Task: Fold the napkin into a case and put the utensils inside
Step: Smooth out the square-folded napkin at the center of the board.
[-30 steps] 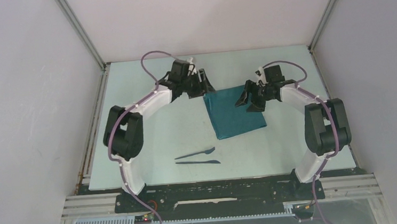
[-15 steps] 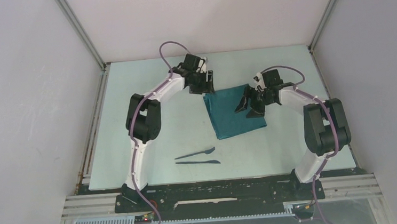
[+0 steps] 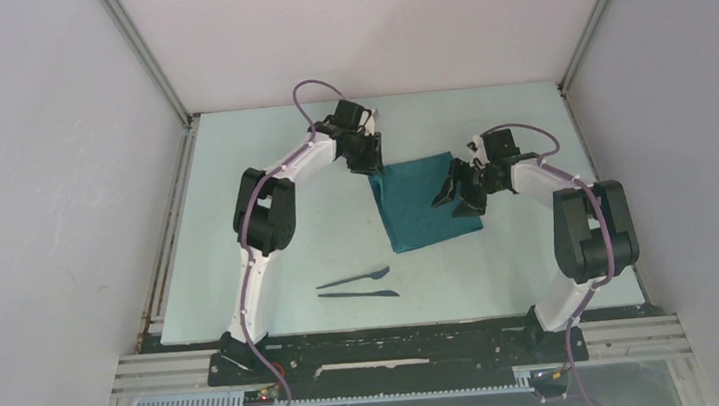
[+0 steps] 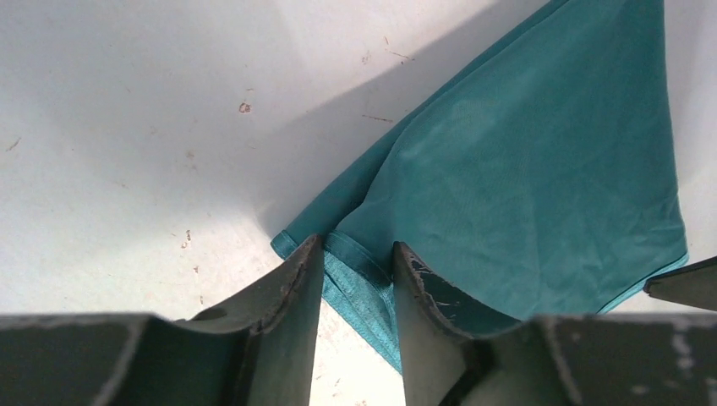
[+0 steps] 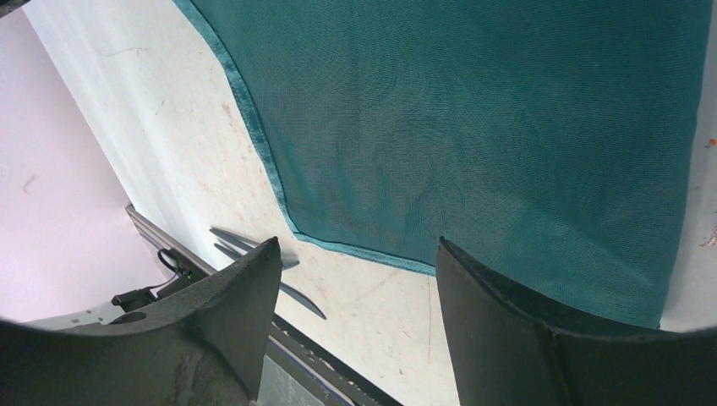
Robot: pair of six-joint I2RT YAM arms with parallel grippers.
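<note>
Teal napkin (image 3: 414,208) lying flat, one corner between the left gripper (image 4: 357,254) fingers. Two dark utensils (image 3: 357,287) side by side, well apart from that gripper.

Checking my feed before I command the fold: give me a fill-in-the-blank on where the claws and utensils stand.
The left claw straddles a ___ of the napkin. The right claw is over the napkin, jaws ___. ___ utensils lie on the table, nearer the arm bases than the napkin.
Missing words: corner; open; two.

white arms (image 3: 291,164), black joints (image 3: 262,216), purple cables (image 3: 313,84)
</note>
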